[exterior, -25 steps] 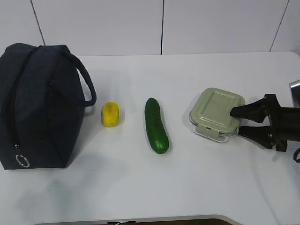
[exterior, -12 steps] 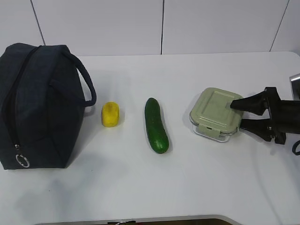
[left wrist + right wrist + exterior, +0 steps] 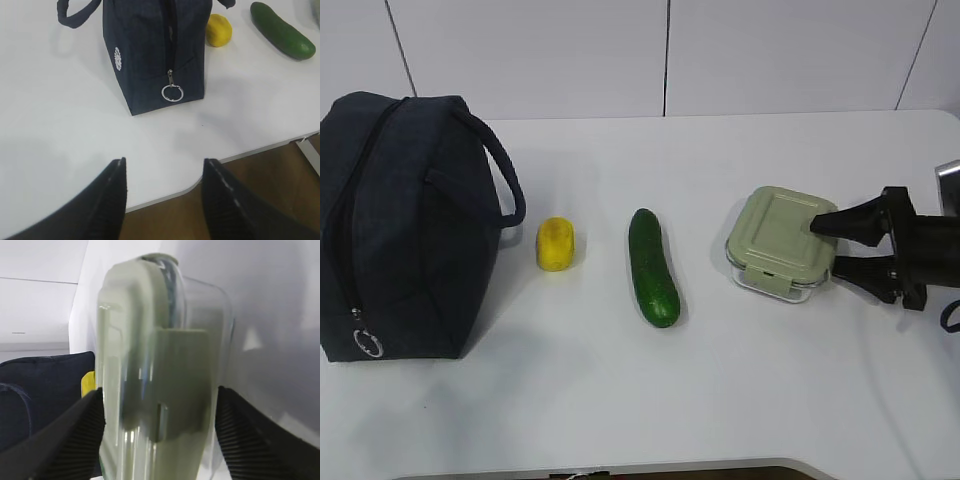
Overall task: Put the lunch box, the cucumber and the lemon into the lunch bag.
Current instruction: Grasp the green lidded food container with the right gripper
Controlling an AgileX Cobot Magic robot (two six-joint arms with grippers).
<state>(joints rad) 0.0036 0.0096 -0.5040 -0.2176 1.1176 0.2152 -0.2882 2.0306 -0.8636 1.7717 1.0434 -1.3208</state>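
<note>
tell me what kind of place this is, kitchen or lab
Probably a lab test bench, not a kitchen: a bare white table against plain white wall panels, with only the lunch bag, lemon, cucumber and lunch box laid out.

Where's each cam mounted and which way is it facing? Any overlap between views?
Exterior: in front of the table, angled down; sees lunch bag, lemon, cucumber, lunch box, right gripper.
Left wrist: over the table's near edge, facing the bag's zipper end with its ring pull; both fingertips of the left gripper show.
Right wrist: low, close on the lunch box's side, which sits between two fingertips.
Shared: bag and lemon appear in all three views.
</note>
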